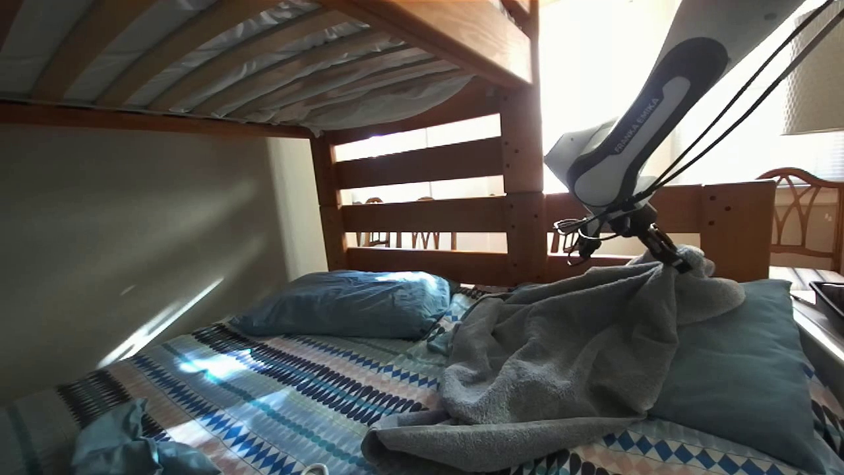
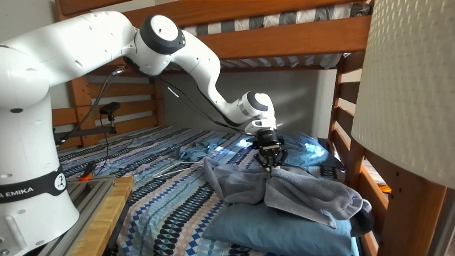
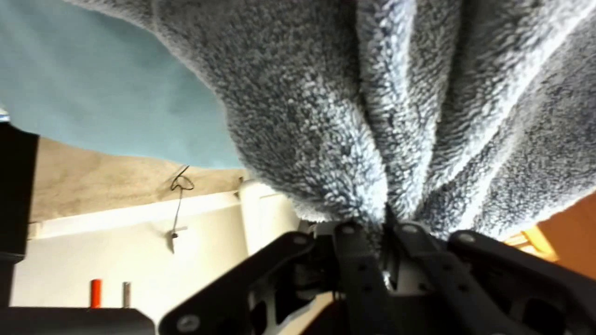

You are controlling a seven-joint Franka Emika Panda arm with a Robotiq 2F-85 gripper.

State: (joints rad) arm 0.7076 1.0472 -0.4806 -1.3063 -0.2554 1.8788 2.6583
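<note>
My gripper (image 1: 684, 265) is shut on a gathered fold of a fluffy grey blanket (image 1: 567, 356). In the wrist view, creases in the blanket (image 3: 298, 93) fan out from the pinched spot between the fingertips, and the gripper (image 3: 384, 225) hides the cloth's very end. Part of the blanket (image 2: 309, 192) drapes over a blue-teal pillow (image 2: 280, 227), seen in both exterior views. More of it hangs down in folds onto the patterned bedsheet (image 1: 290, 402). Farther back, beside the wall, lies another blue pillow (image 1: 349, 303).
A crumpled blue cloth (image 2: 199, 149) lies on the bed. The upper bunk's wooden rail (image 2: 284, 39) runs overhead, and a bedpost (image 1: 524, 145) stands behind the gripper. A lampshade (image 2: 408, 89) fills one side of an exterior view. A wooden chair (image 1: 808, 211) stands beyond the bed end.
</note>
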